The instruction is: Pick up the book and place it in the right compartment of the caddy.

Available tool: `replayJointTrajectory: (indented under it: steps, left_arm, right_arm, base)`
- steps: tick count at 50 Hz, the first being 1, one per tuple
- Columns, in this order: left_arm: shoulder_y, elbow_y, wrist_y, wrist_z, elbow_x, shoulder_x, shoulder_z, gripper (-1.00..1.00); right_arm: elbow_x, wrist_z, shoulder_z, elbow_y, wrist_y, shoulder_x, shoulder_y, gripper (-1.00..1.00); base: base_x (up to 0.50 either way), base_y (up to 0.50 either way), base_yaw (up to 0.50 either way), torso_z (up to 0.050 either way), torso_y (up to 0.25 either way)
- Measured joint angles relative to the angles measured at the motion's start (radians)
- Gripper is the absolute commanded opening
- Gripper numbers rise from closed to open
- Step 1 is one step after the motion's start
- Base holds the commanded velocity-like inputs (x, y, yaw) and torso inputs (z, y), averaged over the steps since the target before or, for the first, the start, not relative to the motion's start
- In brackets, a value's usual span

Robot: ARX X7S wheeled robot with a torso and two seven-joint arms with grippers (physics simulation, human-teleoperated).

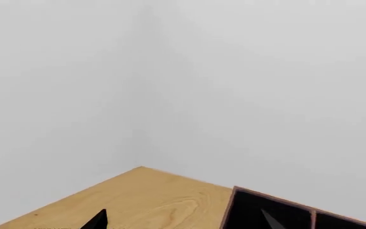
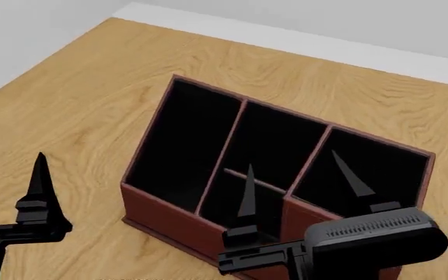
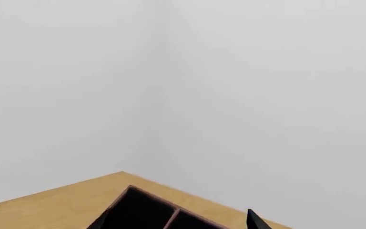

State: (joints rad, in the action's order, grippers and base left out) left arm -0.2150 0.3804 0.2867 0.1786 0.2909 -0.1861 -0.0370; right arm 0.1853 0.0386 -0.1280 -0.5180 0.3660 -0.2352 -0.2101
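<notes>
The reddish-brown caddy [image 2: 158,213] with its black inside stands on the wooden table in the middle of the head view. Its right compartment [image 2: 391,175] is the square section at the right end. The book shows in no view. My right gripper [image 2: 291,158] is open and empty in front of the caddy; one finger lines up with the middle compartments, the other with the right compartment. A far corner of the caddy [image 3: 132,191] shows past the right gripper [image 3: 175,222]. My left gripper [image 1: 184,220] is open and empty, left of the caddy [image 1: 234,191], with one of its fingers [image 2: 41,186] showing.
The wooden table [image 2: 76,105] runs to a far edge [image 2: 286,36] and a left edge [image 2: 41,55], with pale grey floor or wall beyond. The table's far corner [image 1: 141,168] shows in the left wrist view.
</notes>
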Motion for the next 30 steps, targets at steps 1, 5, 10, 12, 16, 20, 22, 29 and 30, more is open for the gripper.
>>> replayJointTrajectory:
  steps: [1,5,10,12,16,20,22,29,30]
  left_arm:
    - [0.0,0.0,-0.001,0.001,0.0,-0.001,-0.001,1.0]
    - [0.0,-0.001,-0.003,0.004,0.002,-0.004,-0.005,1.0]
    - [0.001,0.0,-0.004,0.009,0.005,-0.009,-0.009,1.0]
    - [0.001,0.0,-0.005,0.011,0.006,-0.011,-0.011,1.0]
    - [0.002,0.001,-0.007,0.014,0.009,-0.015,-0.015,1.0]
    - [0.002,0.002,-0.008,0.018,0.012,-0.019,-0.018,1.0]
    - [0.002,0.003,-0.008,0.021,0.013,-0.021,-0.019,1.0]
    - [0.002,0.004,-0.01,0.027,0.017,-0.028,-0.021,1.0]
    - [0.002,0.004,-0.01,0.027,0.018,-0.029,-0.022,1.0]
  right_arm:
    - [0.001,0.0,0.0,0.0,-0.001,0.0,0.0,1.0]
    - [0.005,0.003,-0.001,0.001,-0.002,-0.001,0.0,1.0]
    - [0.01,0.005,-0.002,0.0,-0.003,-0.003,0.0,1.0]
    - [0.014,0.005,-0.002,-0.001,-0.004,-0.004,0.0,1.0]
    - [0.021,0.005,-0.001,-0.003,-0.005,-0.005,0.0,1.0]
    - [0.026,0.006,-0.002,-0.002,-0.007,-0.007,0.0,1.0]
    - [0.029,0.009,-0.001,-0.003,-0.004,-0.006,-0.001,1.0]
    - [0.068,-0.01,0.005,-0.006,-0.017,-0.006,0.003,1.0]
    - [0.072,-0.012,0.006,-0.006,-0.018,-0.007,0.003,1.0]
  base:
    - [0.0,0.0,0.5,0.0,0.0]
    - [0.0,0.0,0.5,0.0,0.0]
    - [0.0,0.0,0.5,0.0,0.0]
    - [0.0,0.0,0.5,0.0,0.0]
    - [0.0,0.0,0.5,0.0,0.0]
    - [0.0,0.0,0.38,0.0,0.0]
    - [0.0,0.0,0.0,0.0,0.0]
    - [0.2,-0.36,0.0,0.0,0.0]
    - [0.25,-0.44,0.0,0.0,0.0]
